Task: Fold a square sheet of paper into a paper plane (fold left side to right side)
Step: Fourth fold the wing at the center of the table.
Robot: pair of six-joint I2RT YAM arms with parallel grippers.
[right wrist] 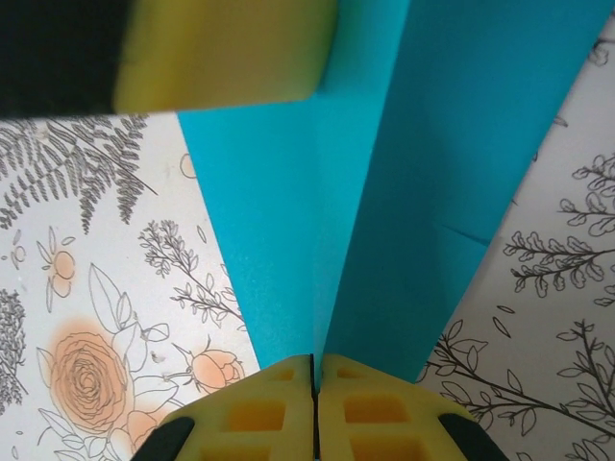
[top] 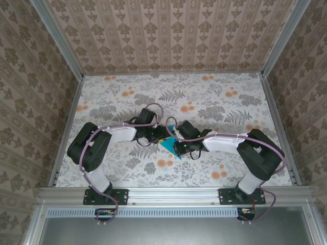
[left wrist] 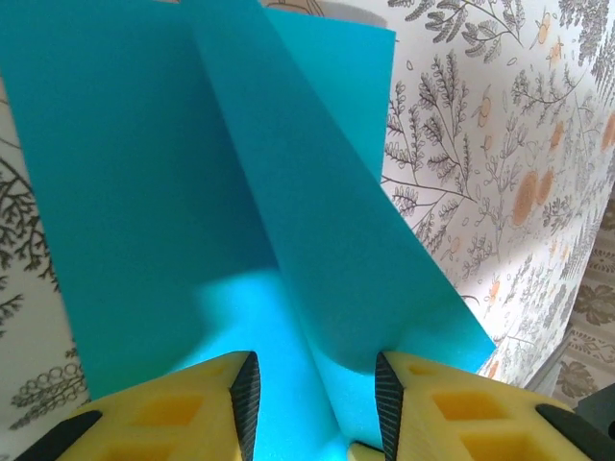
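Square sheet of paper [left wrist: 173, 192], turquoise and creased, runs forward from the right gripper [right wrist: 314, 379], whose jaws pinch its fold tight; the left gripper [left wrist: 315, 389] stands parted astride a raised ridge. Beneath both, a floral tabletop [top: 219, 97]; brown patterned walls [top: 168, 35] around.

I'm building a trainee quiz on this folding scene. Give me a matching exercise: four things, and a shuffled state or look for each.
1 left claw
2 right claw
3 paper
4 table

A floral print
B shut on the paper
C turquoise, creased
D jaws apart, paper ridge between them

Pairs: 1-D, 2-B, 3-C, 4-A
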